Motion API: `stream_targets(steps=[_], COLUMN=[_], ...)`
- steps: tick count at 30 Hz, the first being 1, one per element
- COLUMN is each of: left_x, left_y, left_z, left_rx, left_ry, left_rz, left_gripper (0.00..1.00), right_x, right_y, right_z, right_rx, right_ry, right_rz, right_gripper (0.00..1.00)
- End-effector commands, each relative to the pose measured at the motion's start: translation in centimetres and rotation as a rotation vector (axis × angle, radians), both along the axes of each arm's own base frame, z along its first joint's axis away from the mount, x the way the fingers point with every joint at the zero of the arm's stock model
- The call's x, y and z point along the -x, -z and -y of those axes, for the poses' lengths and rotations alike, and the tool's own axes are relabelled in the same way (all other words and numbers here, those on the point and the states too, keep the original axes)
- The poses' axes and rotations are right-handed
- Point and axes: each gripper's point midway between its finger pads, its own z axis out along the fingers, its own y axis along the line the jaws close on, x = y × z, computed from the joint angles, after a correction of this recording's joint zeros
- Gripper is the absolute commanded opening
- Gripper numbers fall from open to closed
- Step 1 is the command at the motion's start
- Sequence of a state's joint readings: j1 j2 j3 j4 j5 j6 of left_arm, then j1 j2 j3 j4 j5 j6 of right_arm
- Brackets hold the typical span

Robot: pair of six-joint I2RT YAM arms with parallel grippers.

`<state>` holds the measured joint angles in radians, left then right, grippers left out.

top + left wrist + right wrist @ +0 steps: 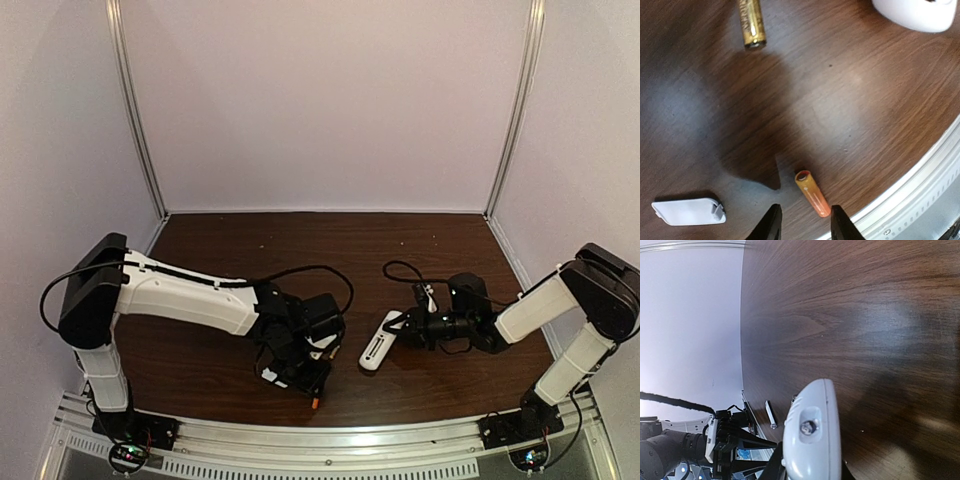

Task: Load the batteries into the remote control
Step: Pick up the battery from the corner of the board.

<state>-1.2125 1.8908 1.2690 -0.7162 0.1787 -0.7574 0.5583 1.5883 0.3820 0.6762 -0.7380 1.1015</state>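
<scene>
The orange battery (812,192) lies flat on the wood near the table's front rail, just ahead of my left gripper (804,220), which is open and holds nothing. The battery's lower end sits close to the right fingertip (840,225). The golden battery (752,25) lies farther off, at the top of the left wrist view. The white remote control (379,342) is at mid-table, with its end (912,12) showing in the left wrist view. My right gripper (405,328) is shut on the remote (812,435), whose end shows at the bottom of the right wrist view.
A small white cover piece (689,211) lies left of the left fingers. The aluminium front rail (920,200) runs just right of the orange battery. In the right wrist view the left arm (685,450) shows beyond the remote. White walls enclose the table.
</scene>
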Motion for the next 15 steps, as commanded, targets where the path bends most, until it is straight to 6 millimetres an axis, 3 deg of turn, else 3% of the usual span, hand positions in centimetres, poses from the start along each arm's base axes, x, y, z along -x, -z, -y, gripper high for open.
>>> stream_targets(steps=[1, 15], left_x=[0.3, 1.4], left_y=[0.4, 2.6], left_z=[-0.8, -0.6], left_rx=[-0.032, -0.08], left_ry=[-0.05, -0.036], left_rz=[-0.005, -0.014], left_gripper=[0.36, 0.32], right_x=[0.1, 0.1], right_y=[-0.9, -0.7], right_z=[0.1, 0.1], right_rx=[-0.02, -0.023], right_ry=[-0.007, -0.003], right_rz=[0.04, 0.032], right_gripper=[0.0, 0.0])
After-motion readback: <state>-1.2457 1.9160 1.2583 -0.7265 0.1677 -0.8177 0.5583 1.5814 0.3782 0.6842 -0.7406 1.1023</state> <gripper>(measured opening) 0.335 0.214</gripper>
